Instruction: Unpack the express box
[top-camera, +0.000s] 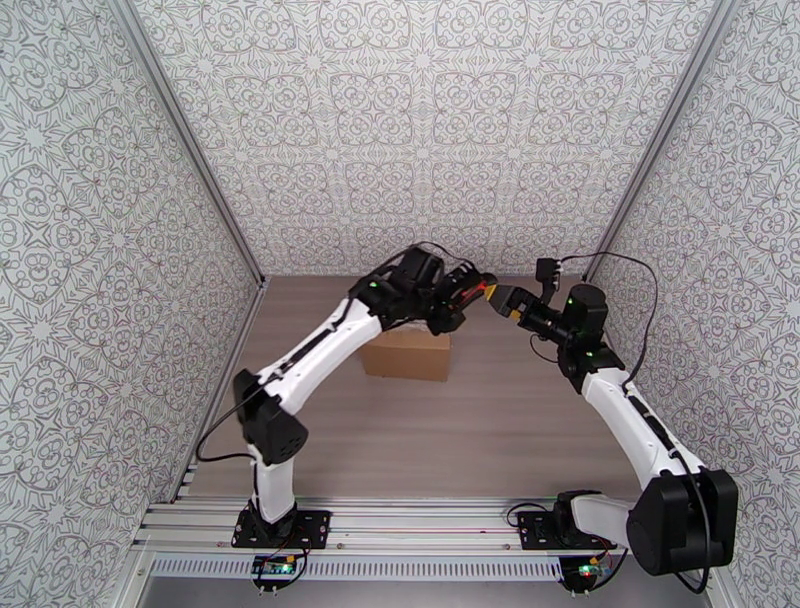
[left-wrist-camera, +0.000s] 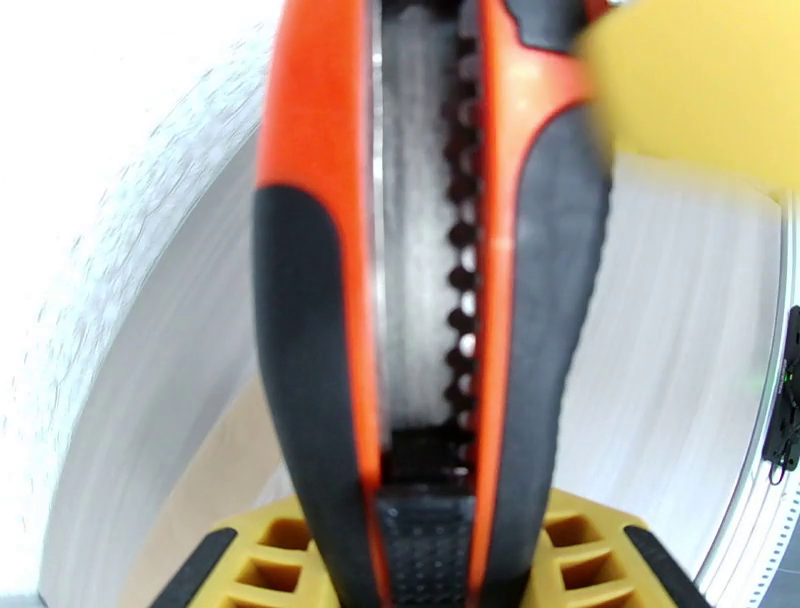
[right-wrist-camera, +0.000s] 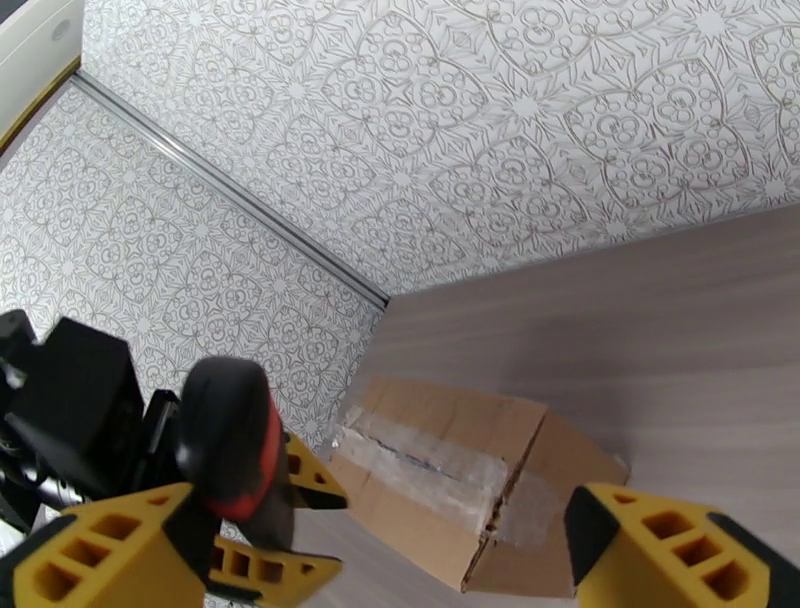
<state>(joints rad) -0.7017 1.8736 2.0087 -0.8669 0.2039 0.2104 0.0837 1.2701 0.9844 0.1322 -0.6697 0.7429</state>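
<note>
Left gripper (left-wrist-camera: 425, 560) clamps the knife (left-wrist-camera: 420, 300); right gripper (right-wrist-camera: 385, 535) gapes. Box (right-wrist-camera: 440, 500) seems light, stiff, tape (right-wrist-camera: 420, 462) slick: grip its side walls

Robot lab test cell, 3 walls (top-camera: 420, 130) papered in grey ornamental pattern, metal corner posts (top-camera: 198, 150), wood-grain table (top-camera: 480, 430), aluminium rail (top-camera: 420, 522) along the bottom of the frame, 2 robot arms (top-camera: 320, 350) bolted to it.
</note>
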